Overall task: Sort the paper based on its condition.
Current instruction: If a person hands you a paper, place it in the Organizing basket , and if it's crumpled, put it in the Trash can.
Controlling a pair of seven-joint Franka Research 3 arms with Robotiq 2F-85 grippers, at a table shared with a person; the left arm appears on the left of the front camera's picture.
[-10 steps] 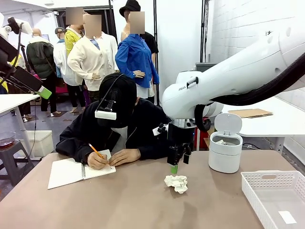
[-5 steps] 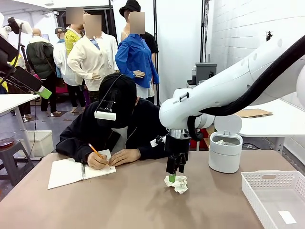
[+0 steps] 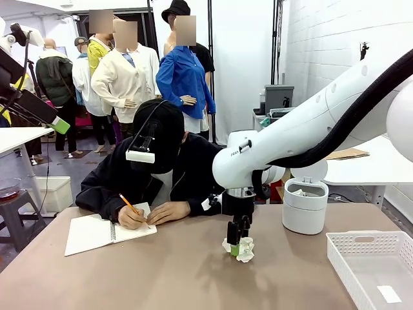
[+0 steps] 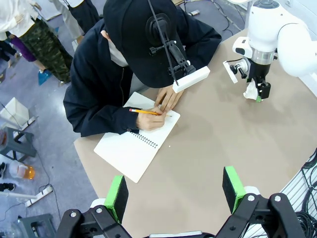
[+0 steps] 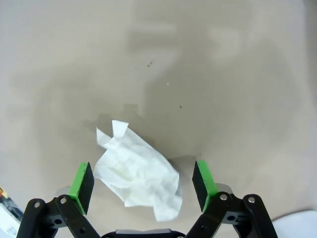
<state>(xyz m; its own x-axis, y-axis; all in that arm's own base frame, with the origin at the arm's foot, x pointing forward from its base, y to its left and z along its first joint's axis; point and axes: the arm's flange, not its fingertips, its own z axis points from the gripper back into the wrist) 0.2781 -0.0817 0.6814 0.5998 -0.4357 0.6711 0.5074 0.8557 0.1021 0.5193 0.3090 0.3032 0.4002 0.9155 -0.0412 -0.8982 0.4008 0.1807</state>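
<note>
Tan surface (image 3: 161, 271) is carrying everything; a person (image 3: 155, 174) is sitting at the far side, writing in a notebook (image 3: 90, 234). The white right arm (image 3: 303, 129) is coming in from the right and pointing straight down near the middle. A white basket (image 3: 400, 242) is sitting at the right edge and a lidded bin (image 3: 304, 206) is standing behind it, both off to the arm's right. Left pincer (image 4: 176, 191) is hanging high above the surface, pads apart, empty, well apart from the wad. Right pincer (image 3: 235, 247) is down at the surface, pads apart, nothing clamped yet. Crumpled paper (image 5: 133, 173) is lying on the surface right between those pads, one pad almost touching it, a small gap at the other. Its long axis is running slantwise across the gap. Right arm is plainly nearer, so likely next is closing on the wad.
</note>
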